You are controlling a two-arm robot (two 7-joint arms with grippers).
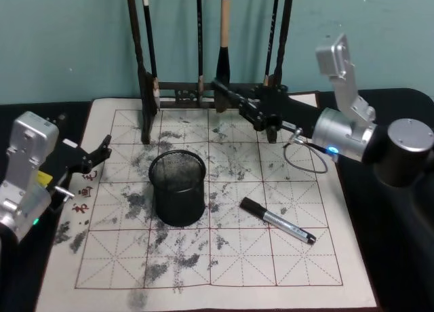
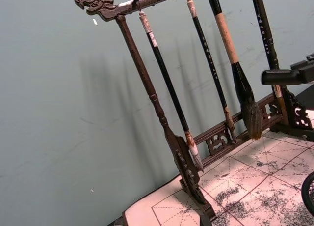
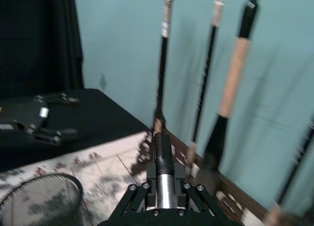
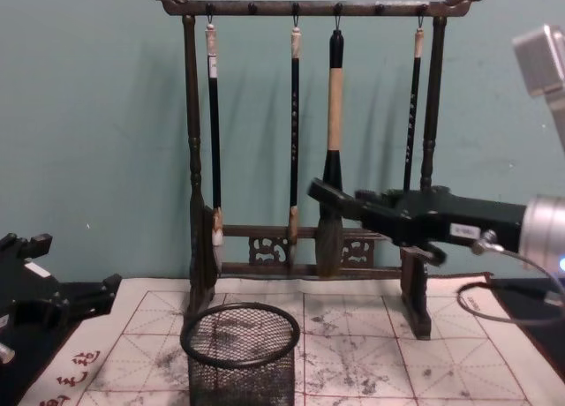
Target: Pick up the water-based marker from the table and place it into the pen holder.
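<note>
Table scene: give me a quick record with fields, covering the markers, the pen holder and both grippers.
held marker: clamped in right gripper, raised by the brush rack
second marker: lying flat on the mat, to the right of the pen holder
pen holder: upright on the mat, no marker inside
left gripper: open, idle at the mat's left edge

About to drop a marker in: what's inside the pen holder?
The pen holder looks empty: the head view shows only its mesh floor. Its near inner side is hidden behind the rim.
</note>
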